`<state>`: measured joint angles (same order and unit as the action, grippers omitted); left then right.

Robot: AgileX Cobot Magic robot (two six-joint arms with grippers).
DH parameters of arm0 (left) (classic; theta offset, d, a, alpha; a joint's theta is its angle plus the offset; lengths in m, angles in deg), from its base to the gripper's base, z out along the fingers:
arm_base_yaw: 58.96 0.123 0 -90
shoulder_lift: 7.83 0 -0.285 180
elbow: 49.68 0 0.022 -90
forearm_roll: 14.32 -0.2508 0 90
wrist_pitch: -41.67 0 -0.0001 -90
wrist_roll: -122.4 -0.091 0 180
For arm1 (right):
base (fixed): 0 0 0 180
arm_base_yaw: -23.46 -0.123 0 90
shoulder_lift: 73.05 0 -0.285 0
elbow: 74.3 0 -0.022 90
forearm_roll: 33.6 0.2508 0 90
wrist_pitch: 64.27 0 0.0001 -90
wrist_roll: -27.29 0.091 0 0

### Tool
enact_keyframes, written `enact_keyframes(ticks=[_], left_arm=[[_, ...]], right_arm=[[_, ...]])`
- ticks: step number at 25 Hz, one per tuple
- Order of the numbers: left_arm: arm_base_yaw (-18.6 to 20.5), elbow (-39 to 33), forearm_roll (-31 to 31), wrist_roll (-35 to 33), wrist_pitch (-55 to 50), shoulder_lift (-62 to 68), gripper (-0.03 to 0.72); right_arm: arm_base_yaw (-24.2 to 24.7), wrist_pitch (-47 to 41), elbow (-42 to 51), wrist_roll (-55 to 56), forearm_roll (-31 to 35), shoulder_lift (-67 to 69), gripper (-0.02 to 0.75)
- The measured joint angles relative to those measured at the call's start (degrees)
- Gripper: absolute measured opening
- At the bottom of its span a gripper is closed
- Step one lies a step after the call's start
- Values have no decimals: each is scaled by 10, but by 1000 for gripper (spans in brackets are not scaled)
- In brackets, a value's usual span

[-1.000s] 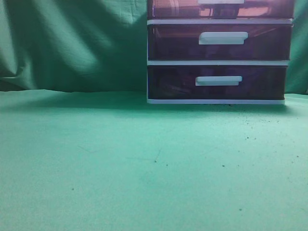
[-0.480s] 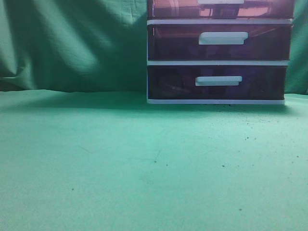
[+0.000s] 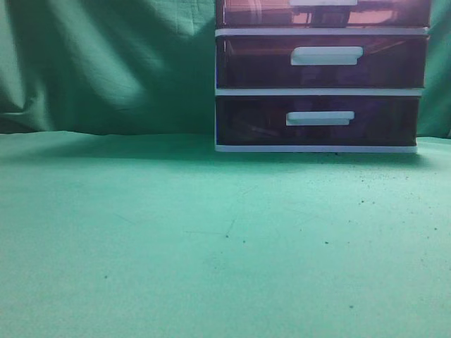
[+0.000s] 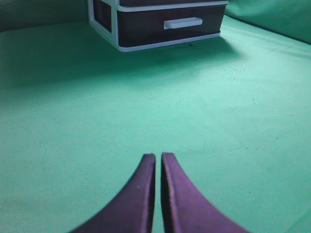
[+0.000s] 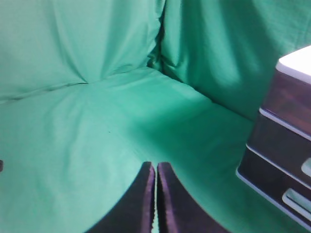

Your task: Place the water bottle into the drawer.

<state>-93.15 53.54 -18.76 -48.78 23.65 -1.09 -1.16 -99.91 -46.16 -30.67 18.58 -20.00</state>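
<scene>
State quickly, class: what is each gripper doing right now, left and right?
Left gripper: closed, holding nothing, above the green cloth.
Right gripper: closed, holding nothing.

drawer [image 3: 324, 14]: translucent reddish-brown, white bar handle | sitting closed, flush in white frame | showing at top right of exterior view, cut off by upper edge | stacking directly above two darker purple drawers | water bottle: not showing in any view
</scene>
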Motion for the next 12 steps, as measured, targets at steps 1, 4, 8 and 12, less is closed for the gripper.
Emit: enact_keyframes(ticks=[1,4,8,12], left_arm=[[0,0,0,0,0,0,0],[0,0,0,0,0,1,0],[0,0,0,0,0,1,0],[0,0,0,1,0,1,0]], right_arm=[[0,4,2,9,-7,0,0],[0,15,13,74,-43,-5,0],[0,13,46,316,-238,-61,0],[37,16,99,546,-430,-150,0]])
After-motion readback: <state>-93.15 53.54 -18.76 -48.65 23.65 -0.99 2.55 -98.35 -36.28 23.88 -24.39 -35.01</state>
